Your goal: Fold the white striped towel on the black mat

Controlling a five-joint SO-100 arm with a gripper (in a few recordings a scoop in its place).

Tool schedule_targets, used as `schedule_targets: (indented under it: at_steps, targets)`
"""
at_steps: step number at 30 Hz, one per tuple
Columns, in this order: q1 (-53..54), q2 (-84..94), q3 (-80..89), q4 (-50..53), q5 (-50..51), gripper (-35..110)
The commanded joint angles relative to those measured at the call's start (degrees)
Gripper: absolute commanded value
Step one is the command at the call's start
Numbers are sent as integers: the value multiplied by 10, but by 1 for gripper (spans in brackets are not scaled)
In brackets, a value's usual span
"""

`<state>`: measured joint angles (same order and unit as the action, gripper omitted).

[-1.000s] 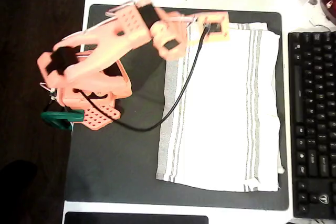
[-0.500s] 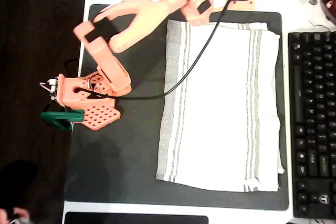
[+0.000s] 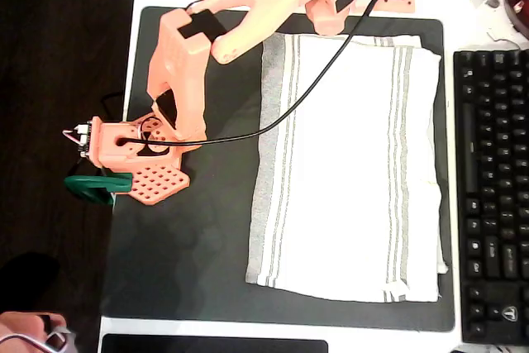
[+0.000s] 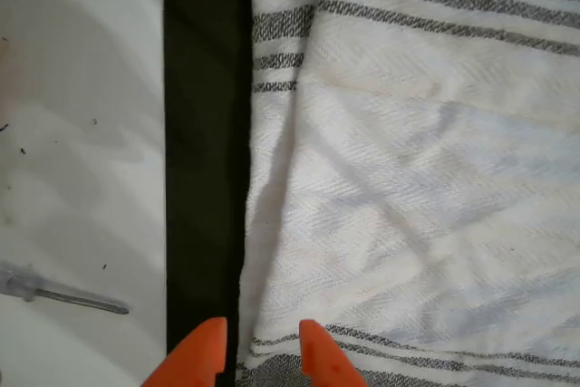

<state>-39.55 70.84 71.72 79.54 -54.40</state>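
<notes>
We can't read any text, label, brand or number in either view. The keyboard [image 3: 494, 196] at the right edge of the overhead view has white legends on its keys, but they're too small and blurred for us to make out. We see no print on the white striped towel [image 3: 351, 171], only woven stripes, and none on the black mat [image 3: 190, 245]. The orange arm [image 3: 215, 31] shows no marking we can read.
</notes>
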Motion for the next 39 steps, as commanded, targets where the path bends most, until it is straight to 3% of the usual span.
schedule_targets:
  at_steps: [1, 39]
  targets:
    - [6, 1, -22, 3, -10, 11]
    - [33, -243, -273, 77, 1, 11]
